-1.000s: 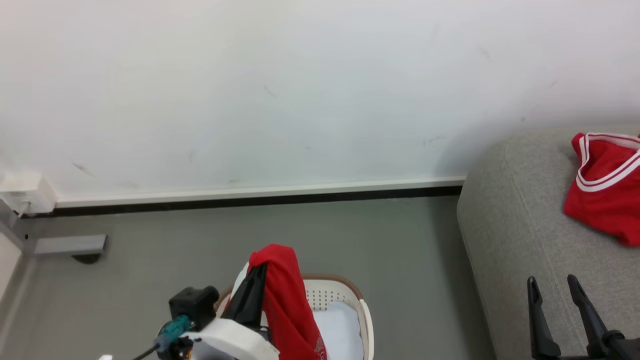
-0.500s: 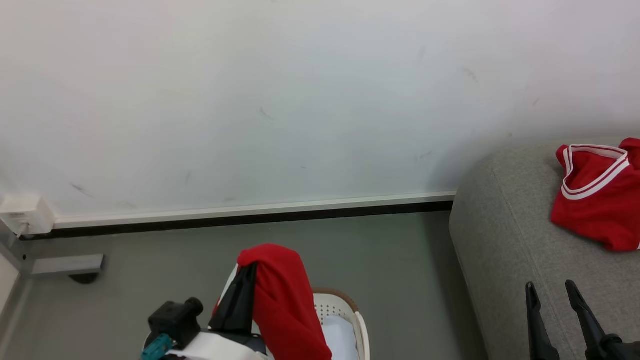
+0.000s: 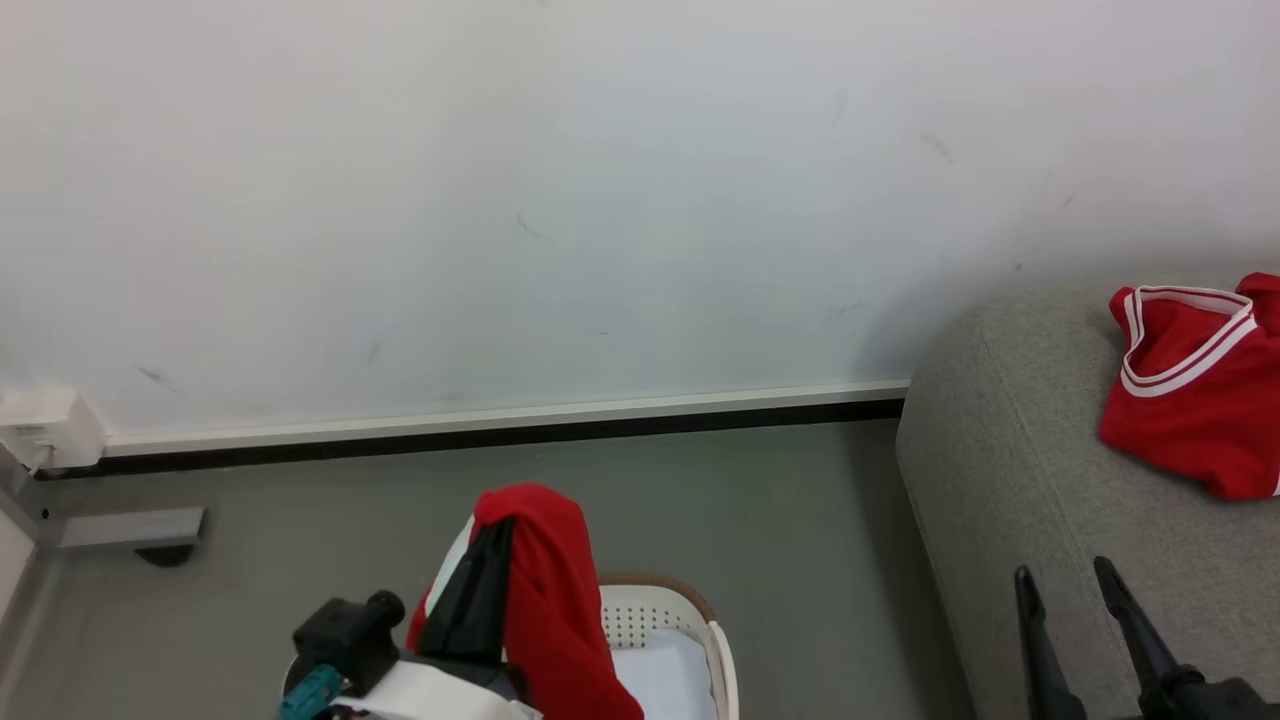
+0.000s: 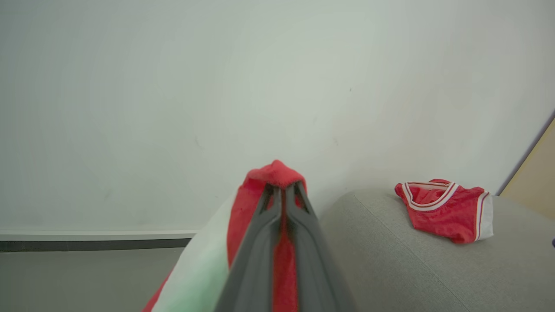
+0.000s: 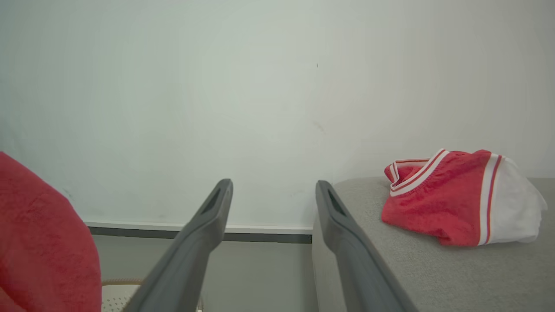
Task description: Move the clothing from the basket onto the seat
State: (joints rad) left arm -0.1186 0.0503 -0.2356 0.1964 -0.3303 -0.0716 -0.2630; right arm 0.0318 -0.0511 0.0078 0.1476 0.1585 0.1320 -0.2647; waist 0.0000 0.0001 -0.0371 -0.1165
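My left gripper [image 3: 495,525] is shut on a red garment [image 3: 545,590] that drapes over its fingers, lifted above the cream basket [image 3: 690,620] at the bottom of the head view. In the left wrist view the same red garment [image 4: 277,175] bunches over the shut gripper [image 4: 284,187]. A second red garment with white-striped trim [image 3: 1190,385] lies on the grey seat [image 3: 1010,480] at the right. My right gripper [image 3: 1065,580] stands open over the seat's front part, empty; its fingers [image 5: 212,208] are spread wide apart.
A white sheet [image 3: 665,680] lines the basket. A white wall with a dark skirting strip [image 3: 500,435] runs behind the grey-green floor [image 3: 780,520]. A grey bracket [image 3: 130,525] and a white box [image 3: 45,425] sit at the left.
The head camera has shifted, so the whole picture moved. The left gripper holds the red garment slightly further left; the right gripper has moved a little to the left.
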